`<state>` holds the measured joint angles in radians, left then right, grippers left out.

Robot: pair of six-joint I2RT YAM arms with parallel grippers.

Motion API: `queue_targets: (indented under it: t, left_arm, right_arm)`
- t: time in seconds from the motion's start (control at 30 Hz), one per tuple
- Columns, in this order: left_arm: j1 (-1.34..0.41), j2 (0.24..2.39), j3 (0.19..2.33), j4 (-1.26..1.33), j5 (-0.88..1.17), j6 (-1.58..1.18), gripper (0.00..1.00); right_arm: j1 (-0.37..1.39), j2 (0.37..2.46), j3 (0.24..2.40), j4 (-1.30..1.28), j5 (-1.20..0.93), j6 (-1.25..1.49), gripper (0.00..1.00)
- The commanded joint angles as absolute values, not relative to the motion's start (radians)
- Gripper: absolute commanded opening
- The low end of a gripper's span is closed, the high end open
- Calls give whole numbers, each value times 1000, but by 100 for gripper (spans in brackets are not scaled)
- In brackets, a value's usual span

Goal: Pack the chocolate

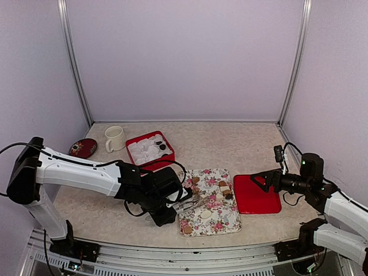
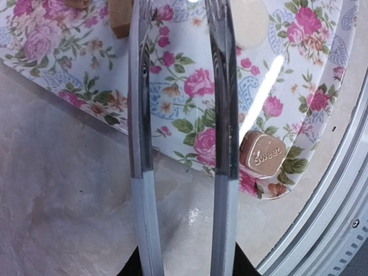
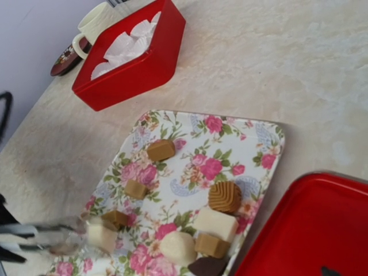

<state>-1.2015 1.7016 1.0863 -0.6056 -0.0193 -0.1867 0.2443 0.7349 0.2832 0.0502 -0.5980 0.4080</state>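
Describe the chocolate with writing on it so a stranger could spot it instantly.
Start at the floral tray in the middle of the table and go to its near left corner. A tan, rounded-square chocolate lies there alone by the rim, apart from the cluster; it alone shows the word Sweet stamped on top.

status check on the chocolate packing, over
Left gripper shut on tongs, tips over the floral tray. Right gripper open, empty, by the red lid. Chocolate pieces lying on the tray. No obstruction seen.

Pink-rose floral tray [image 3: 253, 144], red box [image 3: 132, 77], tan and cream chocolate [image 3: 225, 196].
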Motion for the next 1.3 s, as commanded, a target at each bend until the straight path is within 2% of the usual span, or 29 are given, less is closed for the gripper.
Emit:
queue_targets:
  t: [0.0, 0.13, 0.37, 0.63, 1.27]
  left_arm:
    - [-1165, 1594, 1114, -578, -5, -153, 24]
    - [-1052, 1511, 1097, -573, 45, -163, 24]
    - [-723, 1361, 1054, -558, 185, -203, 24]
    - [-446, 1342, 1004, -569, 293, -194, 25]
    - [-410, 1518, 1001, -554, 413, -181, 26]
  right_arm:
    - [226, 733, 276, 50, -596, 403, 100]
    - [228, 739, 280, 57, -601, 405, 100]
    - [226, 744, 279, 61, -601, 405, 100]
    - [226, 756, 276, 70, -600, 403, 100]
    - [226, 793, 276, 96, -603, 400, 100]
